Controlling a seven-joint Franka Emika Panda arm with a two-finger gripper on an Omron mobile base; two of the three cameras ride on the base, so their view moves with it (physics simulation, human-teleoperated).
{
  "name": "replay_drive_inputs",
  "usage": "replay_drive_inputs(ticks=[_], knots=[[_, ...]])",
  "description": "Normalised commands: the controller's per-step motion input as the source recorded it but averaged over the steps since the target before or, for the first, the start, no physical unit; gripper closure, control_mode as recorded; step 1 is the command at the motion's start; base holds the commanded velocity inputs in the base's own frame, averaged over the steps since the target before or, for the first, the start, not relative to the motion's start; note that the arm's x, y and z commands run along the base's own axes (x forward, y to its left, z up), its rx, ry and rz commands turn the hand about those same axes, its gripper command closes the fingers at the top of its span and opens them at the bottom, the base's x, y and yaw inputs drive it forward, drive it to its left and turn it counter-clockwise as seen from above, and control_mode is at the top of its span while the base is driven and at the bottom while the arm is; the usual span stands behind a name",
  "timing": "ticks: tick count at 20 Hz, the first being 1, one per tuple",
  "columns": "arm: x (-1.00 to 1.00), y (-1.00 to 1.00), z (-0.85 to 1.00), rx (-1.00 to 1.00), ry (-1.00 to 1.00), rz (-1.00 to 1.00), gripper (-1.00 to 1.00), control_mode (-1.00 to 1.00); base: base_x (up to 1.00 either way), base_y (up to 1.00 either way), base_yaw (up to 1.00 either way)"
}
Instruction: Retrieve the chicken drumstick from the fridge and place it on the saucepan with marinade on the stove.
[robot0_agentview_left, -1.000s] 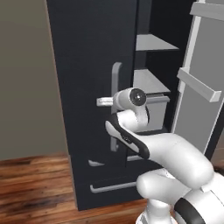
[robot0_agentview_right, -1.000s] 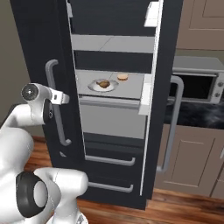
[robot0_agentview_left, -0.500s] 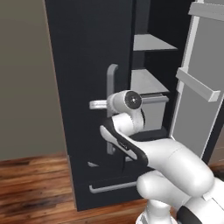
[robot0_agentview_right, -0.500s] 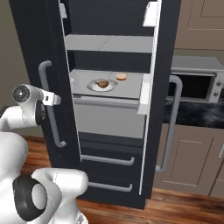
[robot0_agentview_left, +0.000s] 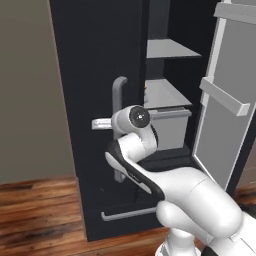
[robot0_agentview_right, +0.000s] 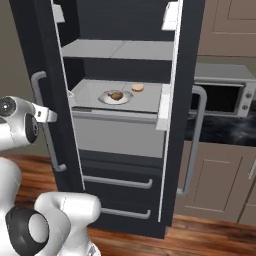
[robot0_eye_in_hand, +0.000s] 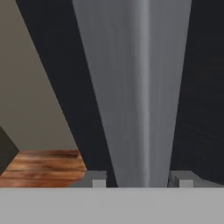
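Note:
The fridge (robot0_agentview_right: 125, 35) stands with both doors open. On its middle shelf the chicken drumstick (robot0_agentview_right: 116, 95) lies on a white plate (robot0_agentview_right: 106, 100). My gripper (robot0_agentview_right: 47, 116) is at the left door's grey bar handle (robot0_agentview_right: 44, 90), well left of the shelf. In the hand view the handle (robot0_eye_in_hand: 140, 87) runs up between my two fingertips (robot0_eye_in_hand: 98, 180), and the gripper (robot0_eye_in_hand: 140, 180) is shut on it. From the left base view the gripper (robot0_agentview_left: 106, 123) reaches across the same handle (robot0_agentview_left: 119, 92). The saucepan with marinade and the stove are out of view.
A small tan bun (robot0_agentview_right: 137, 87) sits behind the plate. The right door (robot0_agentview_right: 172, 100) juts toward me with its shelf rails (robot0_agentview_left: 225, 97). Two drawers (robot0_agentview_right: 117, 182) lie below the shelf. A microwave (robot0_agentview_right: 220, 97) and wood cabinets (robot0_agentview_right: 215, 175) stand to the right.
The left door has swung further open, and my gripper has moved left with its handle. The drumstick and plate have not moved.

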Motion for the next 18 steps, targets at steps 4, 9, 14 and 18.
replay_drive_inputs(ticks=[4, 9, 14, 18], knots=[[-0.25, 0.82, 0.04, 0.00, 0.00, 0.03, 1.00, -1.00, 0.00, 0.00, 0.00], [-0.31, 1.00, 0.00, 0.00, 0.01, 0.07, 1.00, -1.00, 0.00, 0.00, 0.00], [-0.33, 1.00, 0.00, -0.01, 0.01, 0.08, 1.00, -1.00, 0.00, 0.00, 0.00], [-0.23, 0.98, 0.00, 0.00, 0.00, 0.07, 1.00, -1.00, 0.00, 0.00, 0.00]])
